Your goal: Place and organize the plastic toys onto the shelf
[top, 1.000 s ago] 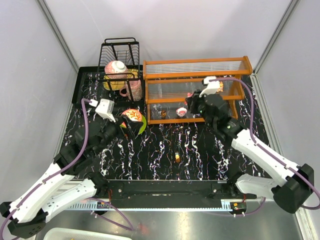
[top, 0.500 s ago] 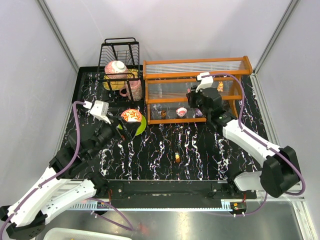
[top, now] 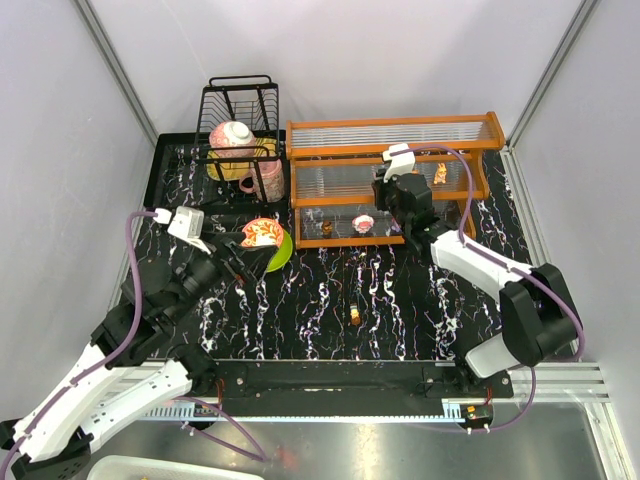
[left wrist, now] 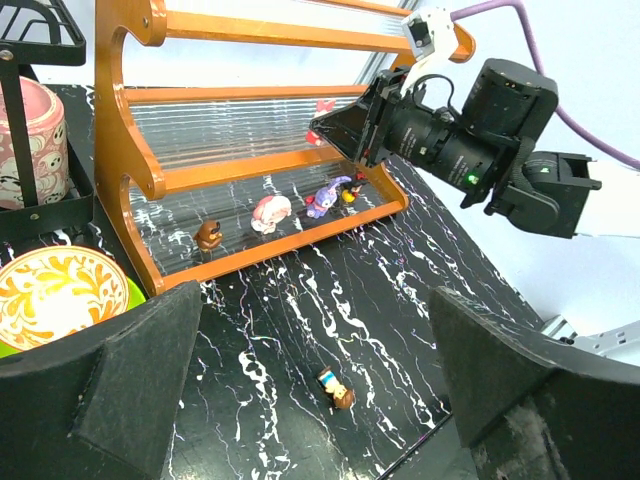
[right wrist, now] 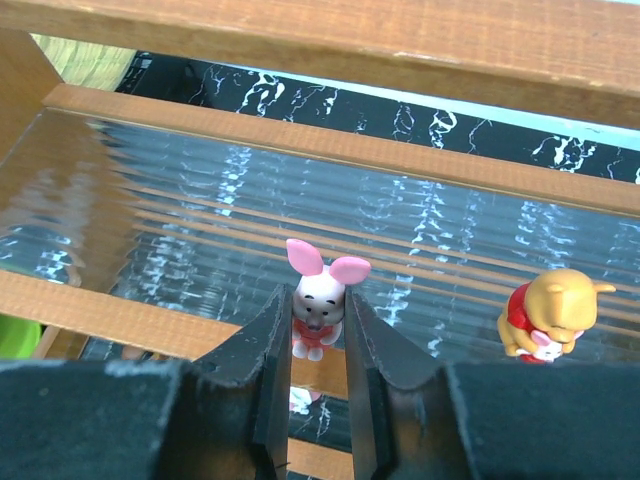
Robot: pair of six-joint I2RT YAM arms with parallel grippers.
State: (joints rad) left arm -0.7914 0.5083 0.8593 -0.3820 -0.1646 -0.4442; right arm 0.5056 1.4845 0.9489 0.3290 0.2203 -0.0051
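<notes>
My right gripper [right wrist: 318, 335] is shut on a pink-white pig toy [right wrist: 320, 295] and holds it upright just above the middle tier of the orange-framed shelf [top: 390, 125]. A yellow bear toy [right wrist: 545, 312] stands on that clear panel to the right. Several toys stand on the bottom tier: brown [left wrist: 208, 234], pink-white [left wrist: 268, 211], purple [left wrist: 327, 199]. One small toy [left wrist: 337, 389] lies on the black marbled table [top: 400, 300], also seen from above [top: 354, 316]. My left gripper [left wrist: 318, 340] hangs open above the table's left side, holding nothing.
A red patterned bowl [top: 262, 232] on a green plate [top: 284, 252] sits just ahead of my left gripper. The black wire dish rack [top: 240, 100] with a pink mug [top: 268, 182] stands at the back left, next to the shelf's left end.
My right gripper has carried the pig toy down and back over the middle tier. My left gripper has hardly moved and is still beside the bowl.
</notes>
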